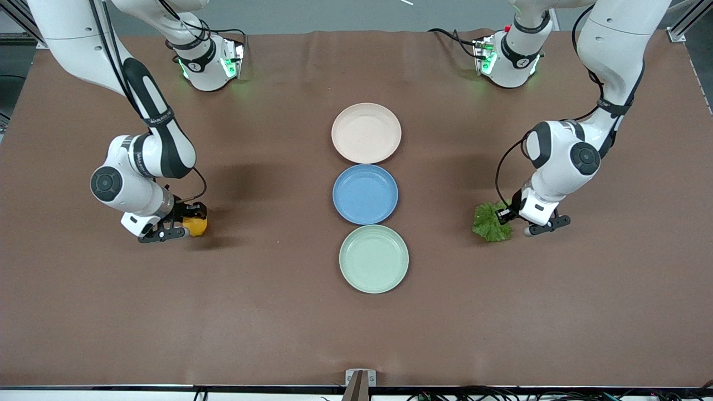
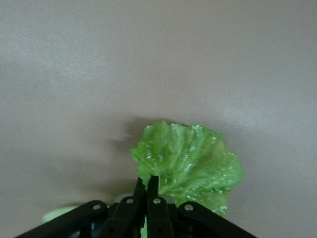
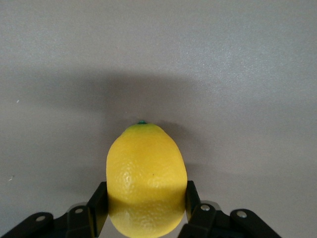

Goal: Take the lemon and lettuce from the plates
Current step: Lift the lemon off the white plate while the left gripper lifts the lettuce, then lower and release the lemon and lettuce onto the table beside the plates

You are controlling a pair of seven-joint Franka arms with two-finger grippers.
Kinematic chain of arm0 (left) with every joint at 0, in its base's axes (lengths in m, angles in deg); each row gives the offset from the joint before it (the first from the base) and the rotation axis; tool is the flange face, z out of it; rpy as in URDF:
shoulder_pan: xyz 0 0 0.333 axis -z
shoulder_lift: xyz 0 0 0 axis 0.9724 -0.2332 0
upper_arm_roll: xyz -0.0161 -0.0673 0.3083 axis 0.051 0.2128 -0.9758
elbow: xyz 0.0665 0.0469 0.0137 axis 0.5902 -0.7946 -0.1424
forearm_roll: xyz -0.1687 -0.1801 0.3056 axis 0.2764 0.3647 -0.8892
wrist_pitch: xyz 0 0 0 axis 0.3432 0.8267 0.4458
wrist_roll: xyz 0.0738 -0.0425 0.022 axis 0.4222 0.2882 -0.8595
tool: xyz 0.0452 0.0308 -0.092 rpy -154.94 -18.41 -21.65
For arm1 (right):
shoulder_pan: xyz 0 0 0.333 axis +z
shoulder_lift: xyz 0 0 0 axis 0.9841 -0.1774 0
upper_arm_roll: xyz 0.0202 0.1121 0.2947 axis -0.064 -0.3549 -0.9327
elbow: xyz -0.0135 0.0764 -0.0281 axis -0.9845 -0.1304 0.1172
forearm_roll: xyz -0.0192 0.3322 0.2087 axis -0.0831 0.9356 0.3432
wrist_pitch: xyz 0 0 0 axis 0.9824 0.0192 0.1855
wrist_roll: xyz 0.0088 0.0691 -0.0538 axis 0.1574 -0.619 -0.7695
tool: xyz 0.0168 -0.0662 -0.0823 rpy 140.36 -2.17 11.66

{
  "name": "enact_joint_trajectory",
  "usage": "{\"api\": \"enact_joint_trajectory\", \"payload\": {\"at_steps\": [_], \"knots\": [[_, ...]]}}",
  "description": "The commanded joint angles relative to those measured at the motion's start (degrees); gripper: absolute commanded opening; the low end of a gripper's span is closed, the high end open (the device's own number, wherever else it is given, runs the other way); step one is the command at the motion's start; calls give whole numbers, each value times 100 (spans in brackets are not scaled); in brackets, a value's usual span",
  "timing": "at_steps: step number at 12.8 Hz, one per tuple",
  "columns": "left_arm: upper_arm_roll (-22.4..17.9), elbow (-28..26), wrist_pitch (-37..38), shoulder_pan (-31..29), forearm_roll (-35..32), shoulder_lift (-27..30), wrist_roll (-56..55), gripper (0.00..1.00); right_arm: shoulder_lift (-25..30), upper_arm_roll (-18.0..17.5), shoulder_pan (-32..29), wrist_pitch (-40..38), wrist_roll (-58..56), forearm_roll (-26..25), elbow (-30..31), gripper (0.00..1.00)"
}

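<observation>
The lemon (image 1: 196, 225) sits clamped between the jaws of the right gripper (image 1: 186, 223), low over the brown tabletop (image 1: 167, 306) toward the right arm's end. In the right wrist view the lemon (image 3: 146, 181) fills the gap between the two fingers (image 3: 97, 208), its small green tip pointing away from the wrist, with bare tabletop all around it.

The lettuce (image 1: 491, 222) hangs from the left gripper (image 1: 508, 216) toward the left arm's end of the tabletop, low over the surface. The left wrist view shows the jaws drawn together on the leaf's near edge, the crinkled lettuce (image 2: 190, 161) fanning outward from the fingertips (image 2: 152, 186) above its own shadow.

Between the two arms, three plates stand in a line down the middle of the tabletop, each just beside the next: the beige plate (image 1: 366, 133) farthest from the front camera, the blue plate (image 1: 365, 194) in the middle, and the green plate (image 1: 373, 258) nearest. All three are bare, and both grippers stand well apart from them, with nothing lying between either gripper and the plates.
</observation>
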State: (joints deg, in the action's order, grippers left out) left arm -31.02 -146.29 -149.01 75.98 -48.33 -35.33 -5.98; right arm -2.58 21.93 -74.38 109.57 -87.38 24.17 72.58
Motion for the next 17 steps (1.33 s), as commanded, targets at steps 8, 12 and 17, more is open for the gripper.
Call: {"api": "enact_joint_trajectory", "payload": {"at_steps": [8, 12, 17], "knots": [[18, 603, 1293, -52, -37, 992, 219, 100, 333, -7, -197, -2820, -82, 71, -1809, 100], [-8, 1455, 3603, -430, -354, 1774, 761, 100, 350, 283, -198, -4536, -82, -121, -3251, 100], [8, 2475, 5594, -1000, -363, 2496, 1361, 100, 289, 283, -223, -5593, -82, -650, -4563, 100]]}}
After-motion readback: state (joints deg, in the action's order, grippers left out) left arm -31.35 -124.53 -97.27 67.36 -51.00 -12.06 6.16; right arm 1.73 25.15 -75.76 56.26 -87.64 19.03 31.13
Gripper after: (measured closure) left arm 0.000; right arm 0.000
